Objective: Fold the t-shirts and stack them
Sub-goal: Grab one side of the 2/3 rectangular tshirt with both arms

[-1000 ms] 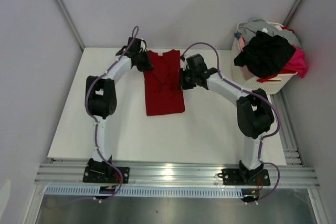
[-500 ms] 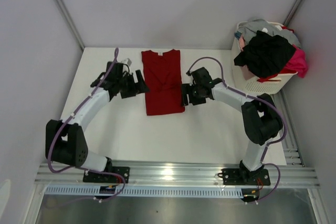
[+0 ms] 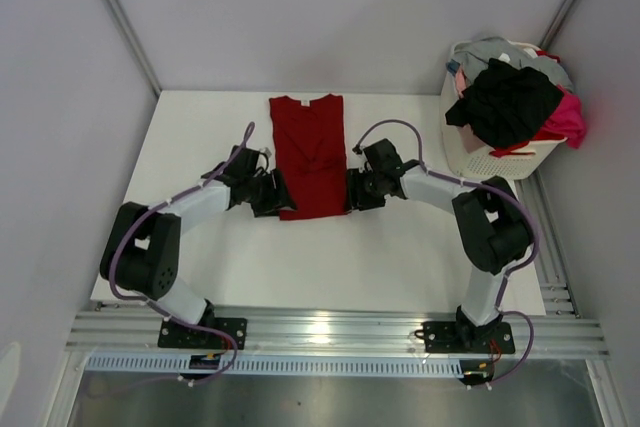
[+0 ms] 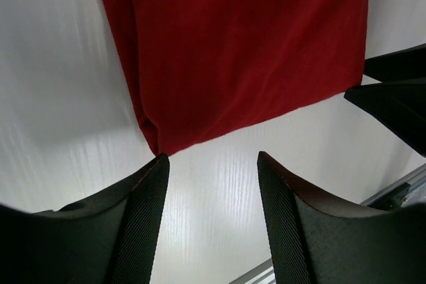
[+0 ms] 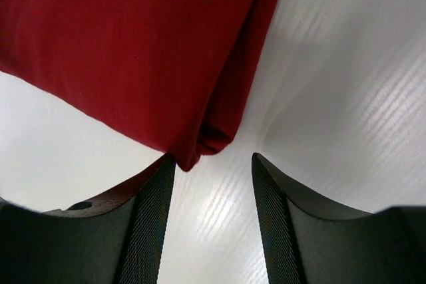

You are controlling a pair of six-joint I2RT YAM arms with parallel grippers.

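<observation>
A dark red t-shirt (image 3: 311, 155) lies on the white table (image 3: 400, 247), folded into a long narrow strip with its collar at the far end. My left gripper (image 3: 277, 195) is open and empty at the shirt's near left corner (image 4: 156, 139). My right gripper (image 3: 350, 192) is open and empty at the near right corner (image 5: 200, 144), whose folded edge lies just ahead of its fingers. More t-shirts, black (image 3: 505, 102), pink (image 3: 565, 119) and grey (image 3: 490, 47), are heaped in a white basket (image 3: 480, 159) at the back right.
The basket stands at the table's far right edge. Grey walls close in the back and both sides. An aluminium rail (image 3: 330, 332) runs along the near edge and carries the arm bases.
Both grippers have moved down along the shirt's sides to its near corners. The left arm has swung low across the table. The shirt lies unchanged.
</observation>
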